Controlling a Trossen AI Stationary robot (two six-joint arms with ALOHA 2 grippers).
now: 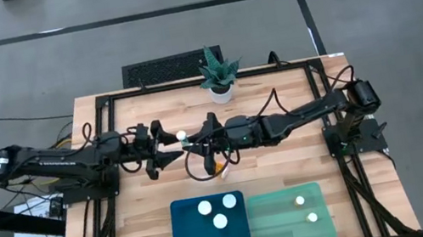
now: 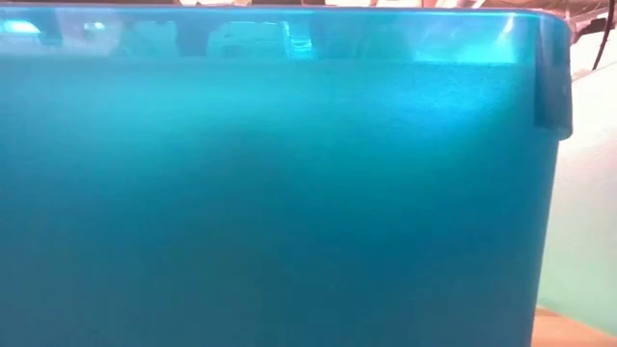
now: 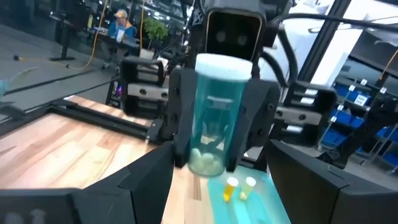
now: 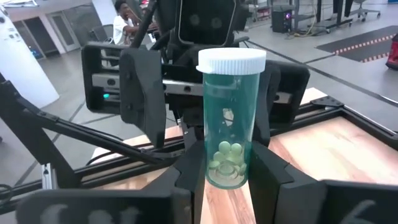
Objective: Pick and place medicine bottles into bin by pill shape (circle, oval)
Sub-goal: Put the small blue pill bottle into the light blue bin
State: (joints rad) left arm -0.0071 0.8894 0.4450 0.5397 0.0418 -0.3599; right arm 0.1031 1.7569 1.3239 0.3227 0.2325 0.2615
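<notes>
My right gripper point(image 1: 195, 145) is shut on a translucent medicine bottle point(image 4: 228, 118) with a white cap point(image 1: 183, 136) and round pills at its bottom, over the table's middle. My left gripper point(image 1: 167, 153) faces it from the left, open and empty, its fingers point(image 4: 142, 93) standing wide on either side, behind the bottle. Another small orange bottle point(image 1: 215, 168) lies on the table just nearer than the right gripper. The dark blue tray point(image 1: 188, 234) holds three bottles. The mint tray point(image 1: 281, 227) holds two. My right gripper pinches the bottle's lower body point(image 4: 212, 163) between its two fingers point(image 3: 180, 118), one on each side. The fingers come level from the table's right side. The bottle stands upright in the hold, cap up, its bottom point(image 3: 208, 167) clear of the table.
A white pot with a green spiky plant point(image 1: 218, 74) stands at the table's far edge, and a black grille point(image 1: 173, 66) lies beyond it. The blue tray's wall point(image 2: 289, 193) fills the low view. Bare wood lies left and right of the grippers.
</notes>
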